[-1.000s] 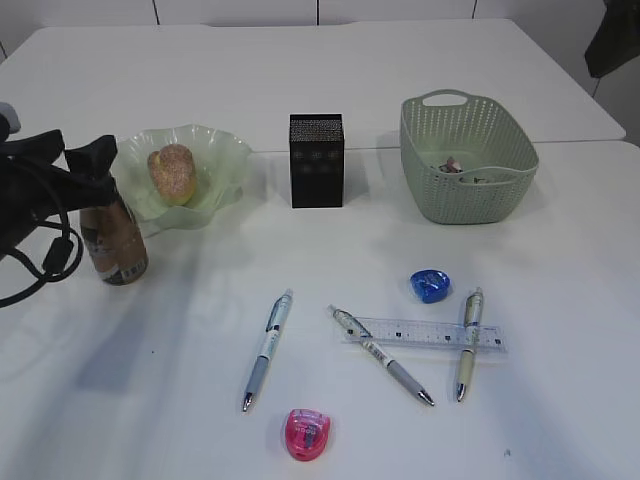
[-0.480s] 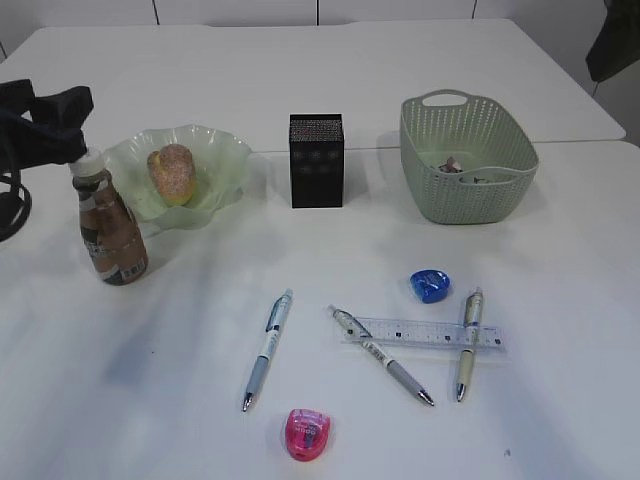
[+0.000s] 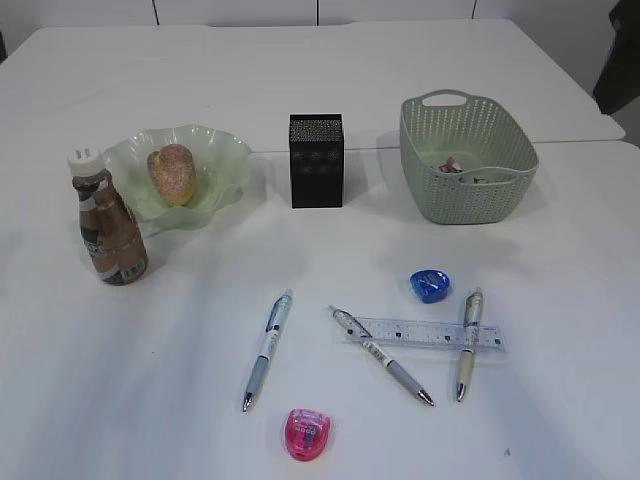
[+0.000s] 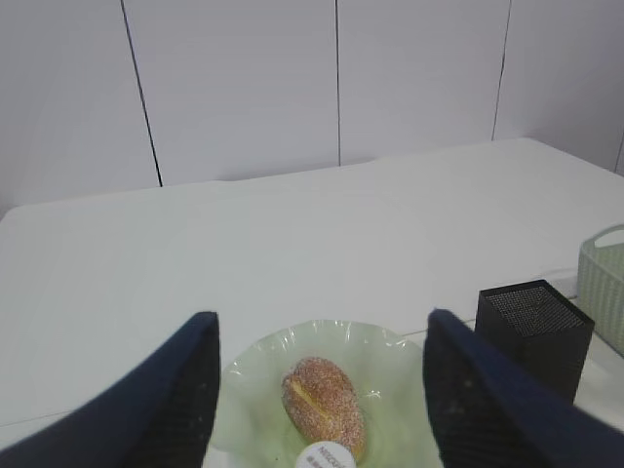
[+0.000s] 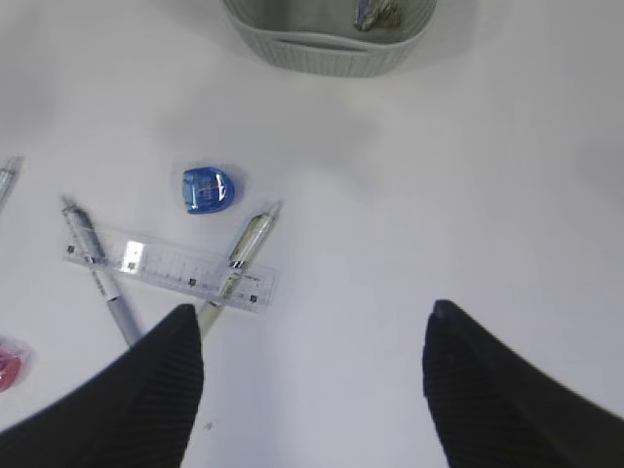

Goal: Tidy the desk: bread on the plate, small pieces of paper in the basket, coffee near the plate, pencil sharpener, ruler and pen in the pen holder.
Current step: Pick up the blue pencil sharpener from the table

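Both pincers spread, empty – the right pincer hangs to the right of the ruler, which lies under two pens; lifting it could scatter them across the table

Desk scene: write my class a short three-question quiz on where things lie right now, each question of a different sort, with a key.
1. True or false: the bread lies on the plate.
2. How many pens lie on the desk?
3. Which sharpener lies nearer the basket: A) the blue sharpener, B) the pink sharpener?

Key: 1 true. 2 three; two lie across the ruler. 3 A.
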You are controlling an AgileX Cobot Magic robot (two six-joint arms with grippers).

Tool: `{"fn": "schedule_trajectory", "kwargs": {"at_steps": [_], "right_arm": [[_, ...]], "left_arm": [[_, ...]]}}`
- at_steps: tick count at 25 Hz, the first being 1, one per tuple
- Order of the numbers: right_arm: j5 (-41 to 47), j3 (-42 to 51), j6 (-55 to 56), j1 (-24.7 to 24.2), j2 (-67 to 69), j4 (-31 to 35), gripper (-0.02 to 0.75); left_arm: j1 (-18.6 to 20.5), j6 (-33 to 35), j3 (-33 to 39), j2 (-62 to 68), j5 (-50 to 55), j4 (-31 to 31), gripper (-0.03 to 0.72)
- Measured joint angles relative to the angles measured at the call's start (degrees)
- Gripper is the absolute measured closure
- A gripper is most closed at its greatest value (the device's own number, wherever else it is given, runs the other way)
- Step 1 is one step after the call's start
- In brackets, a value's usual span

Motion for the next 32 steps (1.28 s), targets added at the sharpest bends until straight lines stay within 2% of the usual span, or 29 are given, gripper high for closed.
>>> {"fn": "schedule_trajectory", "kwargs": {"at_steps": [11,18,24,32], "right_arm": [[1.9,0.0,0.6,0.0,0.0,7.4,0.188],[1.9,0.0,5.2,0.0,0.0,8.0,0.188],[1.9,0.0,6.1,0.0,1.7,8.5,0.188],[1.9,0.0,6.2,0.0,6.4,9.8,0.188]], "left_arm": [[0.0,0.0,-0.7,-19.0,30.6,-0.4,0.226],[0.0,0.0,-9.1,-19.9,55.4,-2.2,0.226],[0.0,0.0,-13.8,-19.9,66.6,-3.1,0.226],[0.0,0.0,-14.3,-20.0,76.6,-3.7,0.226]]}}
